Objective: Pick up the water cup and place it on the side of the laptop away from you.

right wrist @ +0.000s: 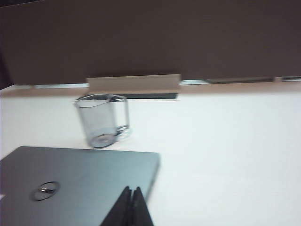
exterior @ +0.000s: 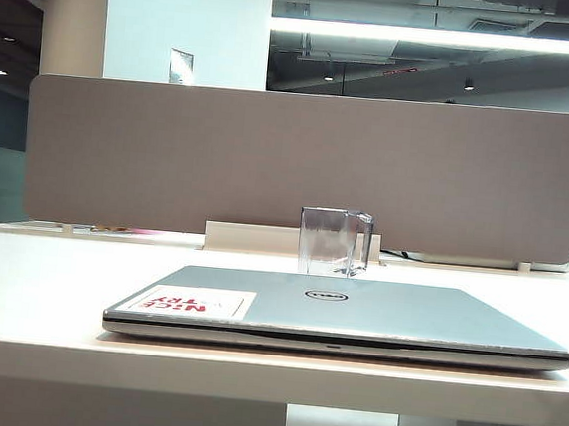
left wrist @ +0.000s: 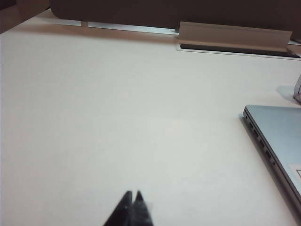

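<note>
I see neither arm in the exterior view. On my left wrist camera the left gripper (left wrist: 133, 195) shows only its dark fingers (left wrist: 126, 207), tips pressed together with no gap and nothing between them. On my right wrist camera the right gripper (right wrist: 132, 190) looks the same: its two dark fingers (right wrist: 141, 209) meet at the tips, closed and empty, pointing forward and held low.

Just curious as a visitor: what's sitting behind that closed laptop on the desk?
Behind the laptop stands the water cup, upright and empty, on the table, with a grey divider panel further back. The lid hides the cup's base from the front; the right wrist view shows it resting there.
</note>
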You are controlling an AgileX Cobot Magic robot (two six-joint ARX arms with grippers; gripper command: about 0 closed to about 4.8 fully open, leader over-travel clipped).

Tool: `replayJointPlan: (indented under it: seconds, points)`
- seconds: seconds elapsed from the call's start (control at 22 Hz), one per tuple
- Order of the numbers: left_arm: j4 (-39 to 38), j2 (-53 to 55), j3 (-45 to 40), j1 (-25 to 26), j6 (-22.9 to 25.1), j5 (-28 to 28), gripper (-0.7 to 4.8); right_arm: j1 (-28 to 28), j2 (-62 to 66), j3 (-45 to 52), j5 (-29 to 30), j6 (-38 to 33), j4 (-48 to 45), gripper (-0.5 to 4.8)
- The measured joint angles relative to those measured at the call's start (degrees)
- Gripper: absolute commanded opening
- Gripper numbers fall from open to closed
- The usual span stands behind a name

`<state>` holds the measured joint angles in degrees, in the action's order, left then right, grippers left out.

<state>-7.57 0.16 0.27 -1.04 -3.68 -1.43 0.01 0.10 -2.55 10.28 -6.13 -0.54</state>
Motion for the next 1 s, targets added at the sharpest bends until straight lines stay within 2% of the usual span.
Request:
replayJointPlan:
  seconds: [0.23, 1.0]
  points:
    - [0.00, 0.00, 0.00, 0.00, 0.00, 0.00, -0.05, -0.02, 0.00, 0.61, -6.84, 1.57, 2.47, -0.06]
    - [0.00, 0.02, 0.00, 0.00, 0.00, 0.00, -0.05, -0.17, -0.02, 2.19, -11.56, 4.28, 5.64, -0.05]
